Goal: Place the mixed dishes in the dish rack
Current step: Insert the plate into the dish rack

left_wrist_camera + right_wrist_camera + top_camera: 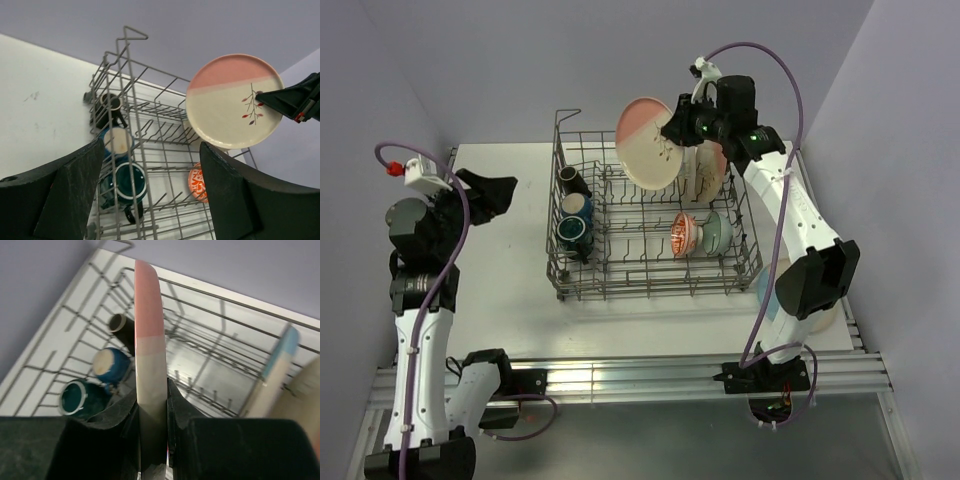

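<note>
**A:** Where was the pink-and-cream plate (648,142) at that moment?

**B:** It was in the air above the far part of the dish rack (655,292), held upright. The right jaws were closed on its rim, on the cream half beside the twig motif. In the right wrist view the plate stood edge-on between the two fingers (117,425).

**A:** Did its edge touch any wire?

**B:** In the left wrist view the whole rim looked free and above the tines. How high it was, I could not tell.

**A:** What room was under it?

**B:** The middle rows of tines were open. Along the left wall of the rack sat a black mug (572,180) and two teal-blue mugs (577,207), one behind the other. At the right, near the front, the orange-red bowl (685,235) and the pale green bowl (713,235) stood on edge, just beside each other. Other plates (705,170) stood in the far right corner, near the held plate. One of them showed a light blue edge.

**A:** And the left jaws?

**B:** They were wide open, with nothing between them. They hung over the white surface (500,290), outside the left wall of the rack and apart from it. The tall corner loop (567,113) rose at the far left corner, on their side.
</note>
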